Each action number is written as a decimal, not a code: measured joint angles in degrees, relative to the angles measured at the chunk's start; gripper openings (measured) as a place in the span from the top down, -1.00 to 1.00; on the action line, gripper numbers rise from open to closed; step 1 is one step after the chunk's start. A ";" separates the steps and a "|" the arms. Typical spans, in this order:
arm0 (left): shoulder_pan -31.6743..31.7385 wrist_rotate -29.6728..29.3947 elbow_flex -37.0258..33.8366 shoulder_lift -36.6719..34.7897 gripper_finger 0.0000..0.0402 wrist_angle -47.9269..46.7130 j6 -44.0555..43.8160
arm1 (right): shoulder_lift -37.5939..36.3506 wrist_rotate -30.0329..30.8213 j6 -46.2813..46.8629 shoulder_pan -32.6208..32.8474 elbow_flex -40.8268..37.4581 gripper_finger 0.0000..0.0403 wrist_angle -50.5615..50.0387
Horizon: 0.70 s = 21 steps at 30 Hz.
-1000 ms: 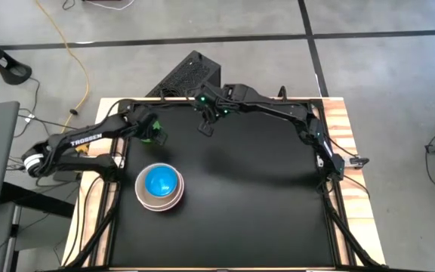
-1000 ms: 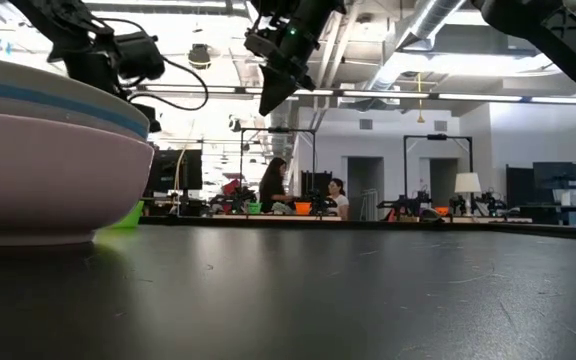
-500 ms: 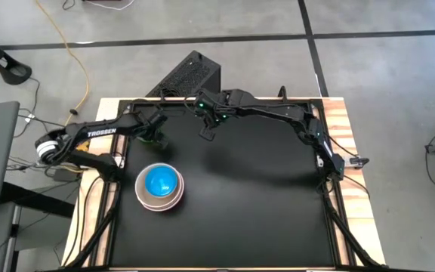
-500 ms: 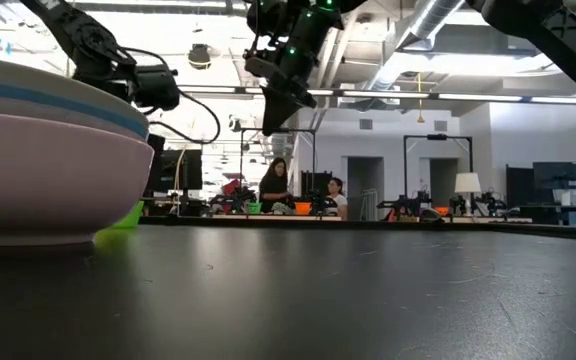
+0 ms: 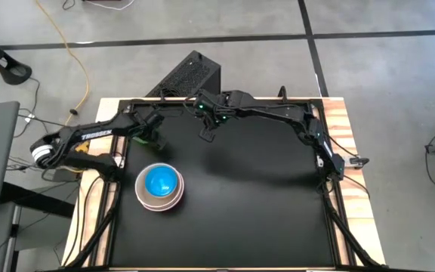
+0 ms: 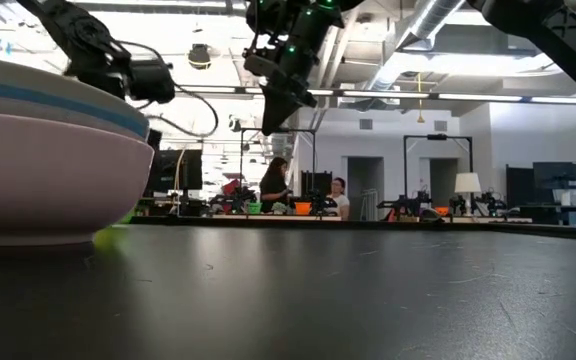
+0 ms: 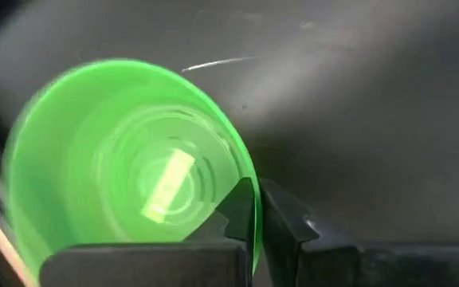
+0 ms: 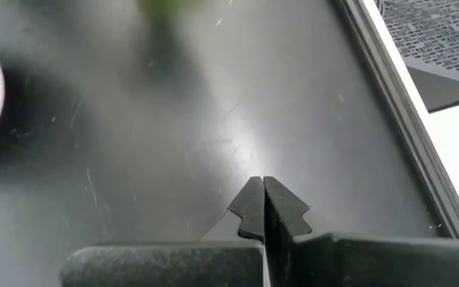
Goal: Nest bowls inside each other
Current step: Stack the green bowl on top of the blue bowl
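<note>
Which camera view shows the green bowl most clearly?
The left wrist view: the green bowl fills it, the left gripper shut on its rim. The high view shows only a green sliver under that arm, the low view a green edge behind the stacked bowls.

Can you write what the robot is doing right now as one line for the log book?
left gripper: shut on green bowl rim, far-left table corner | right gripper: shut, empty, hovering far edge | bowl stack: blue on top, left side
</note>
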 joint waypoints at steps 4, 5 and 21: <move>-1.18 1.72 1.22 -7.58 0.99 -4.68 -0.04 | -0.58 -0.02 0.40 0.17 0.00 0.94 -0.57; -1.76 1.76 2.12 -9.62 1.00 -6.43 -0.24 | -0.84 -0.02 0.55 0.17 0.00 0.94 -0.81; -32.66 21.48 19.11 -28.71 1.00 -11.02 -8.32 | -1.17 0.00 2.11 -0.03 0.00 0.94 -0.63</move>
